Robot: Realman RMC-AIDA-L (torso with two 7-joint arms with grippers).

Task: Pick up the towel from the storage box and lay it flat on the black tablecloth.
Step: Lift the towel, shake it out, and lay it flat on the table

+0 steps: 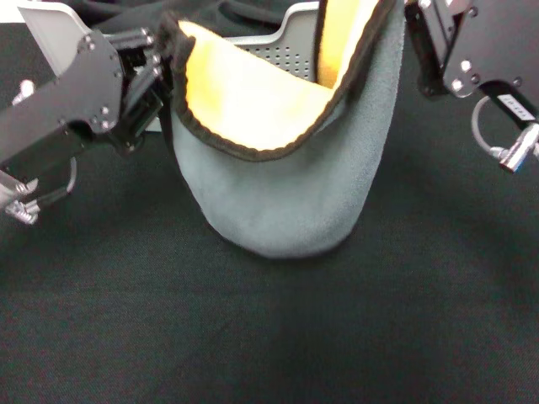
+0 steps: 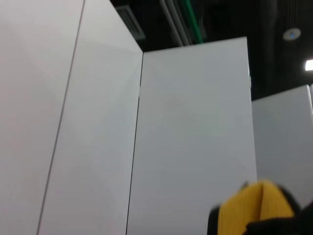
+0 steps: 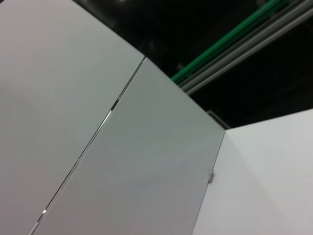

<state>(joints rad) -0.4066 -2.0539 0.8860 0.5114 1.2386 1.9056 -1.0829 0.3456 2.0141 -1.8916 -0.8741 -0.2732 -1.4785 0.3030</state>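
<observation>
The towel (image 1: 286,181) hangs between my two grippers above the black tablecloth (image 1: 269,337). Its grey-green face is outward and its yellow face (image 1: 244,97) is inward, and it sags in a deep curve with its lowest part close to the cloth. My left gripper (image 1: 166,52) is shut on the towel's left corner. My right gripper (image 1: 406,18) holds the right corner at the top edge of the head view. A yellow towel corner (image 2: 254,205) shows in the left wrist view. The storage box (image 1: 290,46) stands behind the towel, mostly hidden.
A light grey object (image 1: 50,29) sits at the back left behind my left arm. The tablecloth stretches wide in front of the towel and to both sides. The right wrist view shows only white wall panels (image 3: 122,161) and a dark ceiling.
</observation>
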